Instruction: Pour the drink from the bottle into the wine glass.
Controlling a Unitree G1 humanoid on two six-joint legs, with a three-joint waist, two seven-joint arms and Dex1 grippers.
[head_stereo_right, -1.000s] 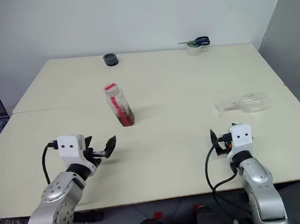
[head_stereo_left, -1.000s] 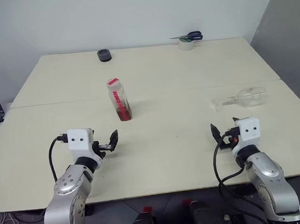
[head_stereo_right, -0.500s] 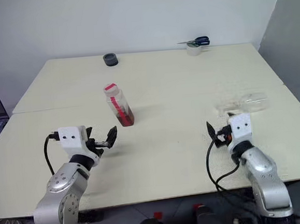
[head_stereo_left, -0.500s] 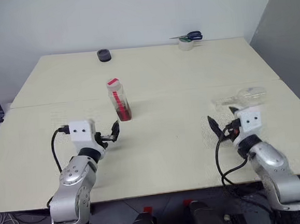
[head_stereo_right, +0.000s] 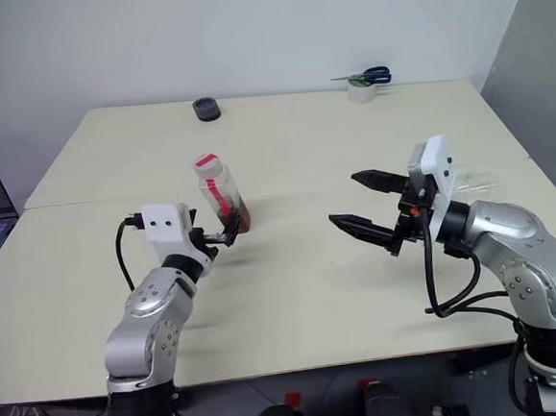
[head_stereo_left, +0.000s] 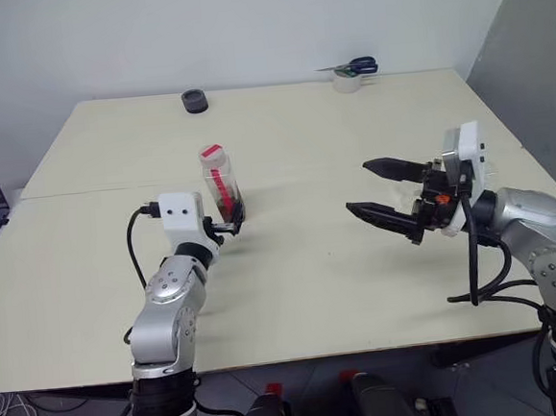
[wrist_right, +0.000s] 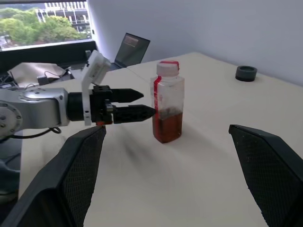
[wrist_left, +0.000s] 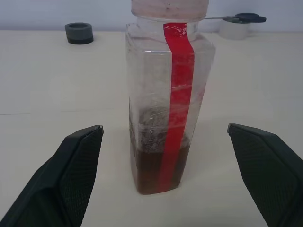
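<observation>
Pale table (head_stereo_left: 294, 293) against a white wall. Left gripper (head_stereo_left: 229, 223) is held level just short of the bottle (head_stereo_left: 220, 185), jaws spread wide and empty, lined up to straddle it; no contact is seen in the wrist view. Bottle stands upright, capped, drink (wrist_left: 156, 168) low in it. Right gripper (head_stereo_left: 385, 196) is raised mid-table, 2 fingers wide apart, nothing held. Wine glass (head_stereo_right: 478, 182) is probably lying behind the right gripper, barely visible.

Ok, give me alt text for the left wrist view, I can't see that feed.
A clear bottle with a red label strip stands upright on the table, centred between the open left claw fingers, untouched. Reddish-brown drink fills only its bottom part.
</observation>
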